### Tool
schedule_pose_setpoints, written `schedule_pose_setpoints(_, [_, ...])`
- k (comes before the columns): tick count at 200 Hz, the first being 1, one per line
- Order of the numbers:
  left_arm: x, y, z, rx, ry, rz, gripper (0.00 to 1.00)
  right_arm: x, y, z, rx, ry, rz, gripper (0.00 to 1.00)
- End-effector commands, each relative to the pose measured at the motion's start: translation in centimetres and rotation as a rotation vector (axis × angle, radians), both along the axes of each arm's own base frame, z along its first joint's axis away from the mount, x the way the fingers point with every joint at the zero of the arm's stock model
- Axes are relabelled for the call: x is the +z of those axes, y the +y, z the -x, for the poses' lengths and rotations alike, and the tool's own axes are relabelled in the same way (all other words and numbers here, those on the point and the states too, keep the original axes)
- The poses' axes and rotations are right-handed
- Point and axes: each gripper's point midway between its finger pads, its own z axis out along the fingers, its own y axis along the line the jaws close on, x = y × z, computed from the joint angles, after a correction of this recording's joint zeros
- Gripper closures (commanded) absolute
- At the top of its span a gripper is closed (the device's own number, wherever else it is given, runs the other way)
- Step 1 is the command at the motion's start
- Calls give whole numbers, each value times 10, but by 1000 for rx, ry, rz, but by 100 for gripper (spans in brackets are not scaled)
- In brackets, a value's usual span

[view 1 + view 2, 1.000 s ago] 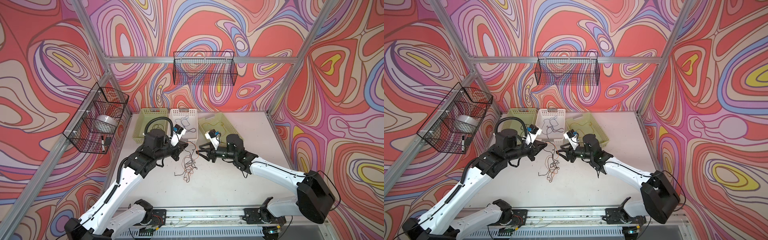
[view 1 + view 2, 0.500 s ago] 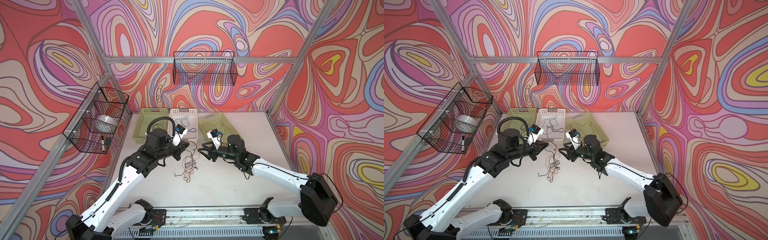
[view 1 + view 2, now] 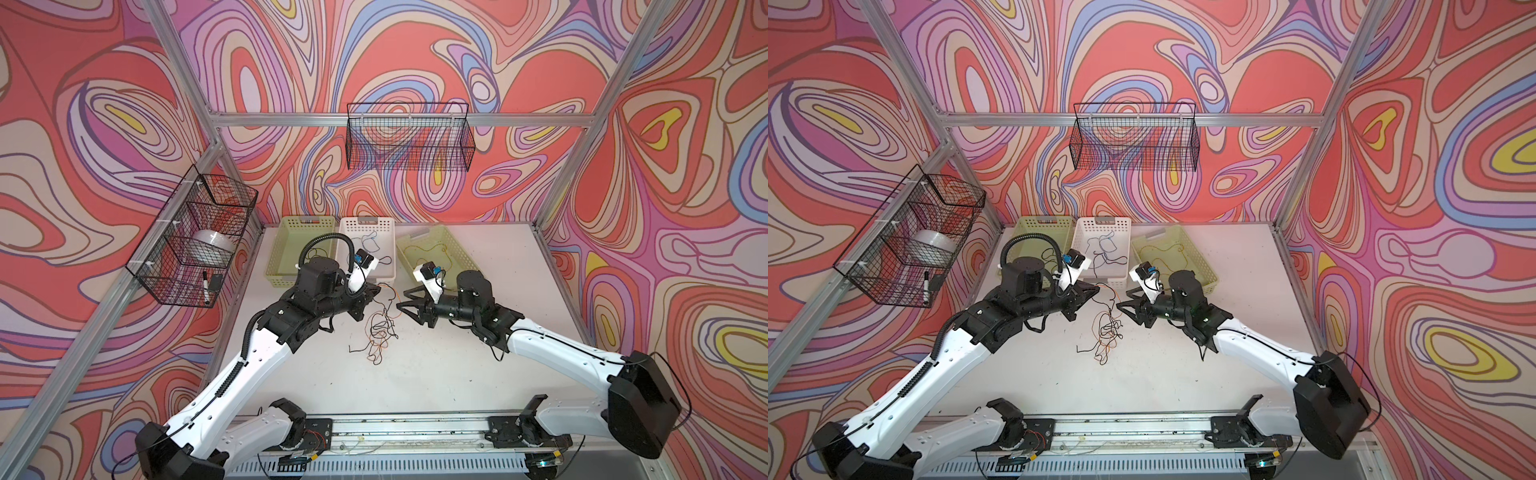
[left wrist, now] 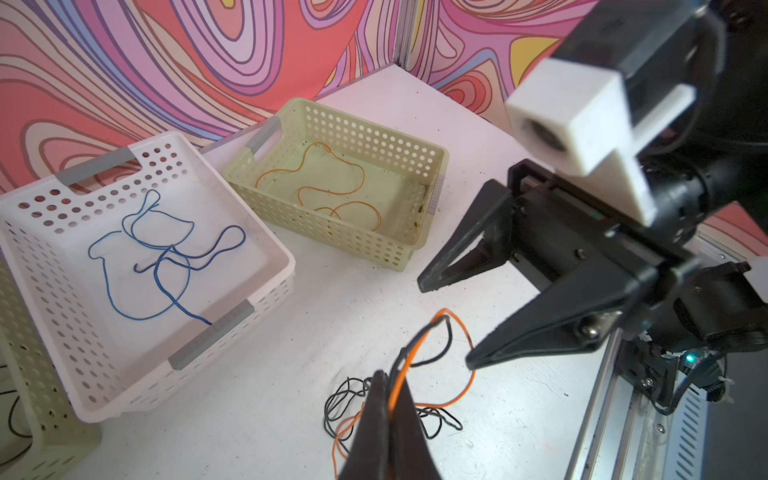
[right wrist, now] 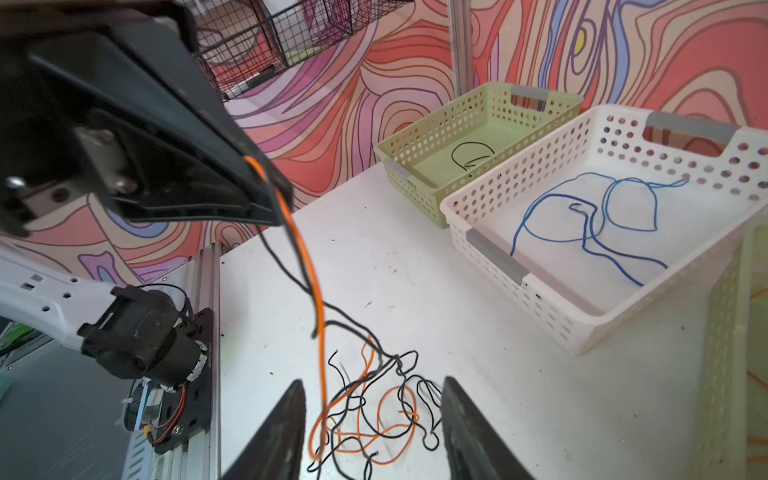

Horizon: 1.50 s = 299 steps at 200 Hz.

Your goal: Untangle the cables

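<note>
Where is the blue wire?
The blue wire lies inside the white basket, the middle one of the row at the back of the table in both top views.

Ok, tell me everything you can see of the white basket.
The white basket is a shallow rectangular plastic tray. Its walls are punched with round holes, and there is a grey strip at the handle cut-out on each short end. It sits upright on the white table, at the back, with a pale green basket on either side. Inside lies thin blue cable, looped over itself on the floor.
</note>
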Motion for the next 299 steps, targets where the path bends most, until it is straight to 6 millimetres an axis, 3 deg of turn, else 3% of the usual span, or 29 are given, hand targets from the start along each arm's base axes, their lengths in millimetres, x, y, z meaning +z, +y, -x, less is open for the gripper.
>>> schedule_pose_setpoints(1, [15,-5,-2,-3,-38,30,100,4,7,-10,-24,7,3,52])
schedule_pose_setpoints(13, [13,-6,-2,-6,-34,29,100,3,9,-15,-36,17,4,61])
schedule_pose_setpoints(38, [11,-5,-2,0,-33,32,100,3,-5,-37,-203,24,10,100])
schedule_pose_setpoints(46, [10,-4,-2,9,-32,31,100,6,-14,-42,-263,8,7,100])
schedule_pose_setpoints(96, [-8,13,-2,107,-34,19,71,37,-70,-59,-576,-99,16,100])
schedule_pose_setpoints(126, [-20,25,-1,159,-35,-2,68,58,-82,-58,-613,-167,10,100])
schedule_pose_setpoints(146, [-27,30,-1,180,-33,-17,68,71,-77,-52,-562,-204,-6,100])
schedule_pose_setpoints(158, [-30,26,-1,166,-26,-7,63,80,-69,-46,-508,-224,-32,100])
schedule_pose_setpoints(182, [-30,6,-3,98,-18,75,48,97,-51,-34,-384,-257,-74,100])
schedule_pose_setpoints(219, [-35,-18,-11,36,30,154,44,125,-43,-27,-324,-297,-127,100])
schedule_pose_setpoints(268, [-28,-65,-3,-76,-10,213,33,176,-32,-21,-258,-348,-202,100])
schedule_pose_setpoints(299, [-35,-77,-25,-25,-28,241,27,200,-27,-16,-214,-366,-251,100])
